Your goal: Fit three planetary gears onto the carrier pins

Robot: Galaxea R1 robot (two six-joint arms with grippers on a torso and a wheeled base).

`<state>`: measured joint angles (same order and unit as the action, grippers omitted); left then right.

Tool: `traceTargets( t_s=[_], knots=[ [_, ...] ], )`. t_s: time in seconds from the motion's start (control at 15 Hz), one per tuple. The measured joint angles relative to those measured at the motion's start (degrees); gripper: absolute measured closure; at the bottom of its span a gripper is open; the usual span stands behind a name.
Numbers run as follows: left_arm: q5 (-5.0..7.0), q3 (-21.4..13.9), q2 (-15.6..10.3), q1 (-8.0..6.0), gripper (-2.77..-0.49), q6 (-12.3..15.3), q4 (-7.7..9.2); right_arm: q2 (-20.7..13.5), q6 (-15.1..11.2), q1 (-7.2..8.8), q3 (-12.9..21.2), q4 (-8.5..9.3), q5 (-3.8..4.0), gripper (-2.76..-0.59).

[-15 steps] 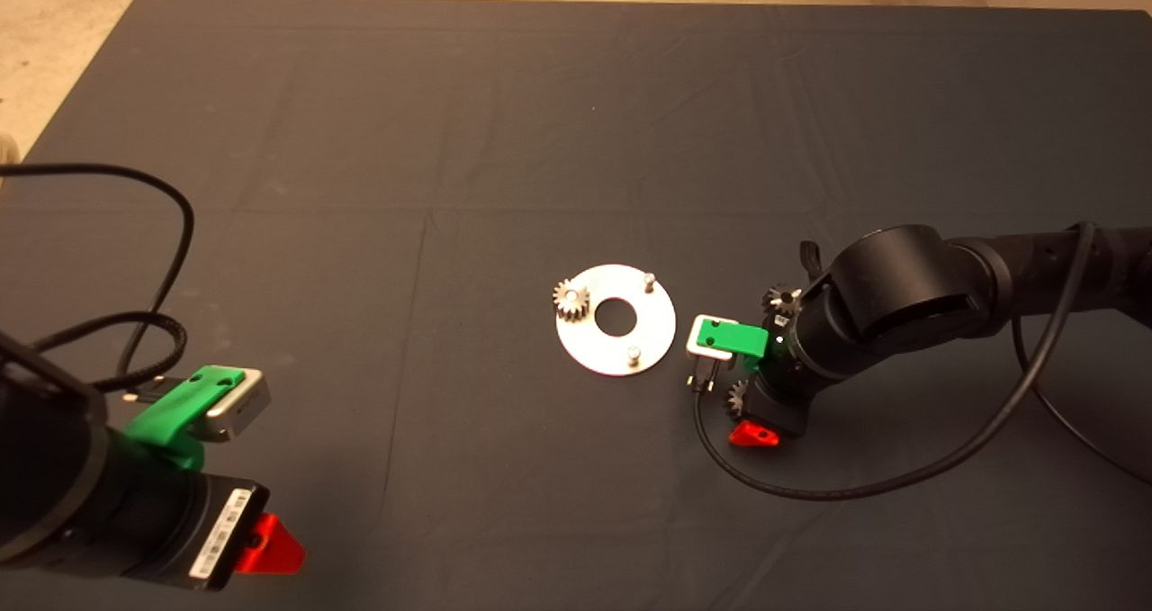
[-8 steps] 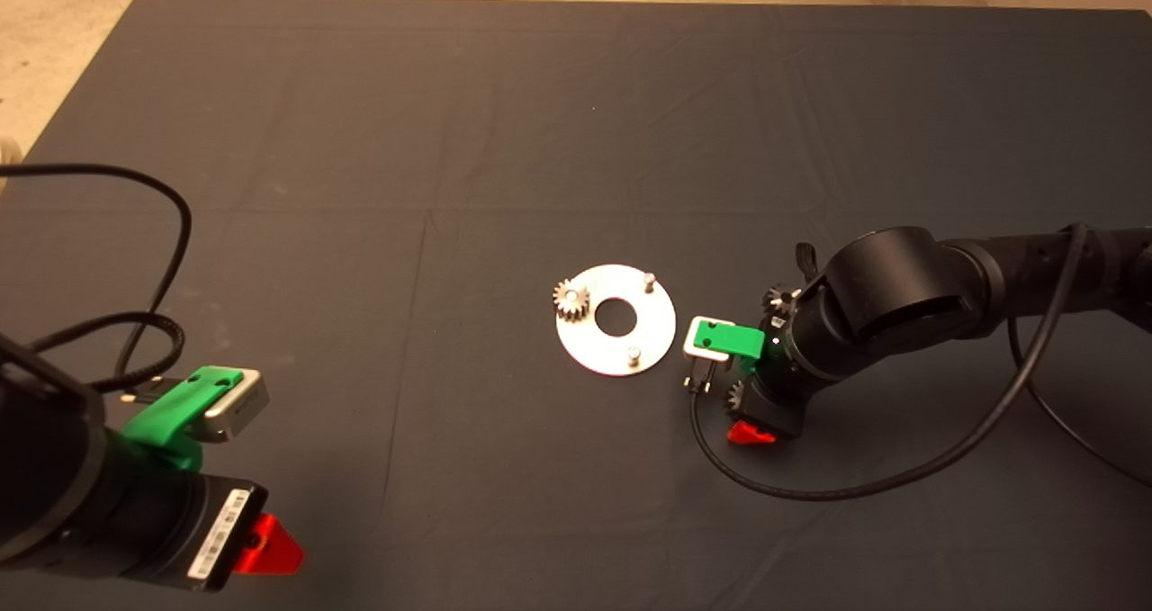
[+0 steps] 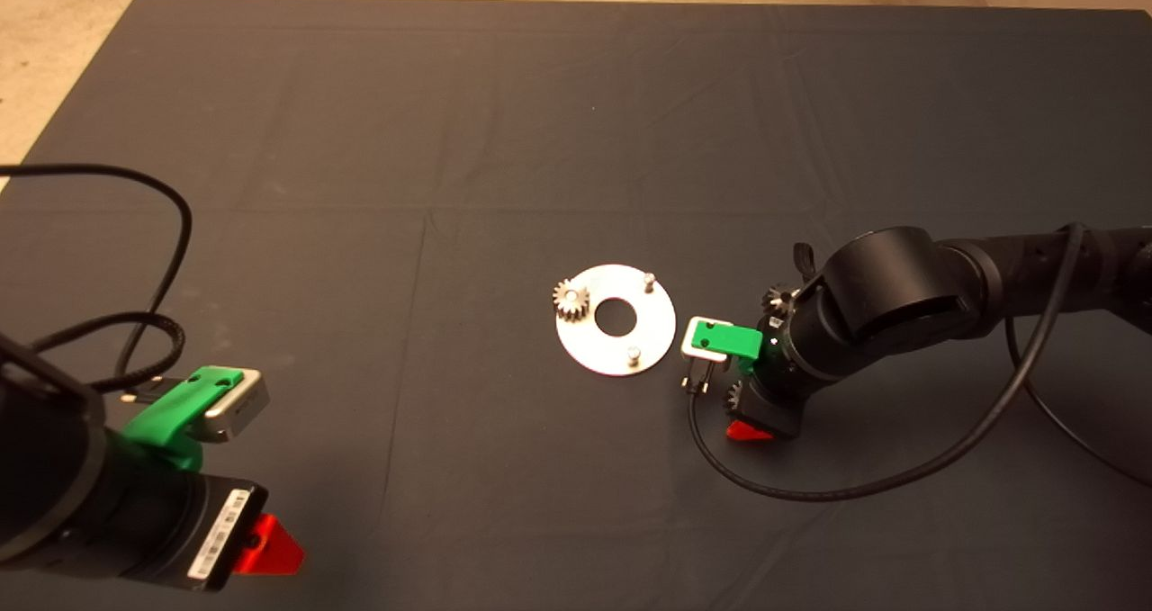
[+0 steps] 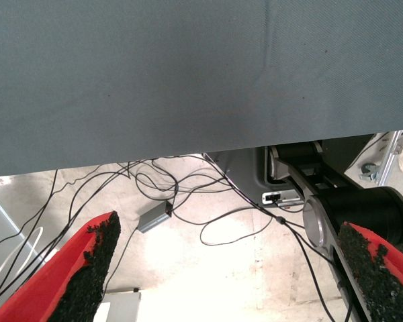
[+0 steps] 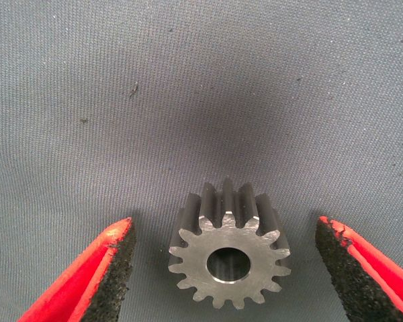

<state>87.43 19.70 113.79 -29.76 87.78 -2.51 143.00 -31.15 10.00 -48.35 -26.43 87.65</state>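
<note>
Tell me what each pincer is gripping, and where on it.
Nothing. The right pincer is open around a gear on the mat, pads clear of it. The left pincer is open, parked.

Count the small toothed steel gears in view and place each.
3: one small toothed steel gear sits on the shiny round disc's pin; two lie on the mat under the right arm, one between the open right pincer's fingers.

Dark mat [image 3: 360, 143] bears disc [image 3: 652, 323] and gears [image 5: 228, 255].
</note>
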Motion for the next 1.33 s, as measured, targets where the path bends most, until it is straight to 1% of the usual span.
traceTargets(
  t_s=[0.07,0.2,0.4,0.53,0.73,0.87,1.0,1.07,1.2,1.33],
  knots=[
    [0.0,0.0,0.0,0.0,-2.3,-0.1,0.02,0.0,0.0,0.0,0.0,0.0,0.0,-1.96],
    [0.0,0.0,0.0,0.0,-2.3,-0.2,0.02,-0.1,0.0,0.0,0.0,0.0,-0.01,-1.83],
    [0.0,0.0,0.0,0.0,-2.3,-0.2,0.04,-0.1,0.0,0.0,0.0,0.02,0.02,-1.82],
    [0.0,0.0,0.0,0.0,-2.3,-0.2,0.12,-0.2,0.0,-0.09,0.0,0.05,0.0,-1.69],
    [-0.02,0.0,-0.1,0.0,-2.3,-0.2,0.21,-0.5,0.0,-0.53,0.0,0.06,0.0,-1.68],
    [0.0,0.0,-0.2,0.0,-2.3,-0.2,0.23,-0.8,0.0,-0.67,0.0,0.06,0.05,-1.52],
    [-0.02,0.0,-0.2,0.0,-2.3,-0.2,0.26,-0.9,0.0,-0.71,0.0,0.06,-0.02,-1.5],
    [0.0,0.0,-0.2,0.02,-2.3,-0.2,0.32,-1.0,0.0,-0.91,0.0,0.06,0.02,-1.38],
    [-0.02,0.0,-0.2,0.0,-2.3,-0.2,0.37,-1.1,0.0,-0.99,0.0,0.09,0.02,-1.36],
    [0.0,0.0,-0.2,0.0,-2.3,-0.2,0.39,-1.2,0.0,-0.99,0.0,0.11,0.05,-1.25]
  ],
)
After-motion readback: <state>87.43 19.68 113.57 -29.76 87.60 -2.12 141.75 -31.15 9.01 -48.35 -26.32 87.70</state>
